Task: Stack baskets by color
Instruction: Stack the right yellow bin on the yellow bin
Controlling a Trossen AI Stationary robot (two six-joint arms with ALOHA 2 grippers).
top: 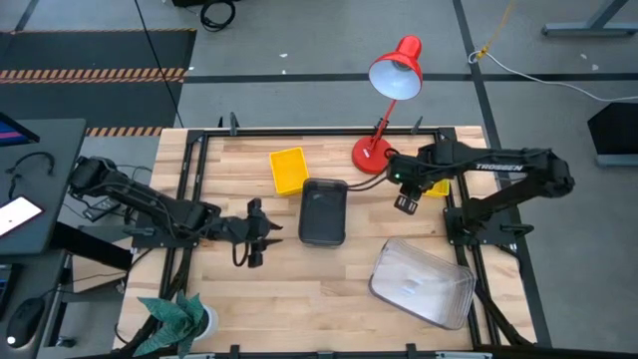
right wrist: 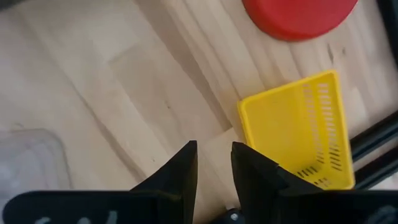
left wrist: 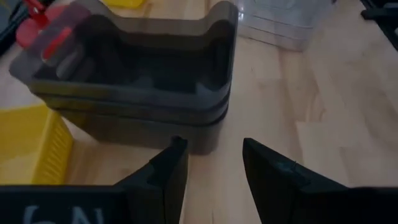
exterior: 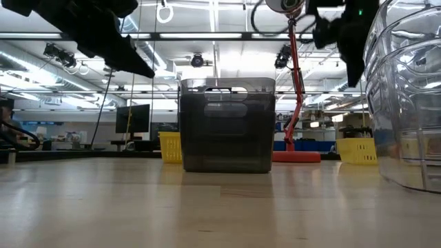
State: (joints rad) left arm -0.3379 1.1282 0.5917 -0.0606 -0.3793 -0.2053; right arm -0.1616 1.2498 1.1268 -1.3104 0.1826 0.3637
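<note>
Two dark-grey baskets sit nested at the table's middle, bottoms on the wood. My left gripper hovers open just left of them, pointing at their near corner, with nothing between its fingers. One yellow basket rests left of the lamp; another yellow basket lies at the right edge. Above the wood beside that one, my right gripper points down, its fingers narrowly apart and empty. Clear baskets stand nested at the near right.
A red desk lamp stands on its base at the far middle, its head beyond the table. Black frame rails run along the table's sides. A teal plant sits at the near left corner. Bare wood lies in front of the grey baskets.
</note>
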